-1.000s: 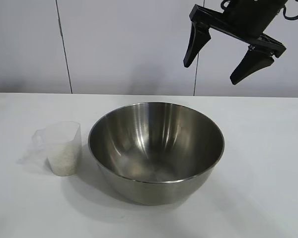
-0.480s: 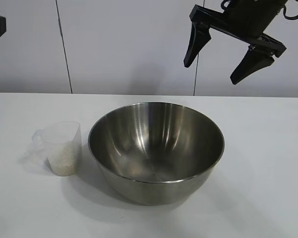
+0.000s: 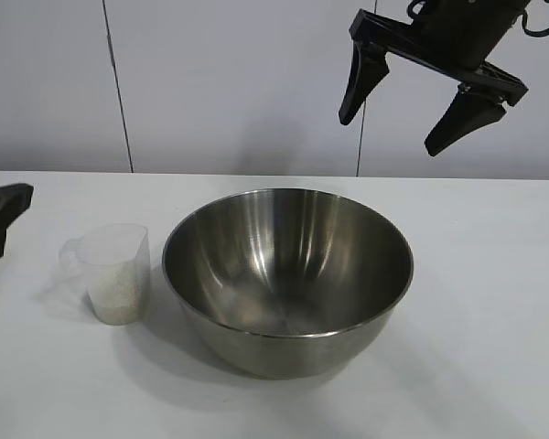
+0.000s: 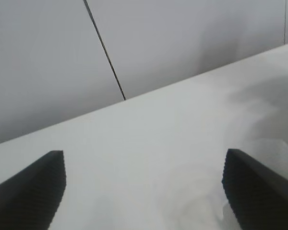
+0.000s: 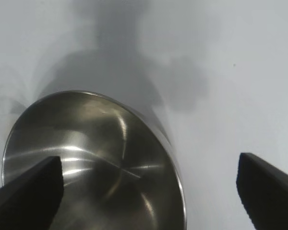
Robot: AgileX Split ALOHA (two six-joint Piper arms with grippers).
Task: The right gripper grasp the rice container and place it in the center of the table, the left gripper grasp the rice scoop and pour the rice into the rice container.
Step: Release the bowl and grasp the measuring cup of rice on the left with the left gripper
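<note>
Sitting near the middle of the desk (image 3: 494, 274), the steel bowl (image 3: 287, 274) looks already placed, so the first part of the task seems done. It holds no rice that can be seen. The plastic cup (image 3: 112, 273) stands upright just beside the bowl, on the left arm's side, with rice (image 3: 117, 294) filling its lower part; lifting it and pouring are both left to do. The right hand (image 3: 410, 119) hangs above and behind the bowl, fingers spread wide and holding nothing, exactly where it was a second ago. The left hand (image 3: 0, 224), higher up a second ago, has now come down at the view's edge, near the cup but apart from it, fingers wide and empty.
</note>
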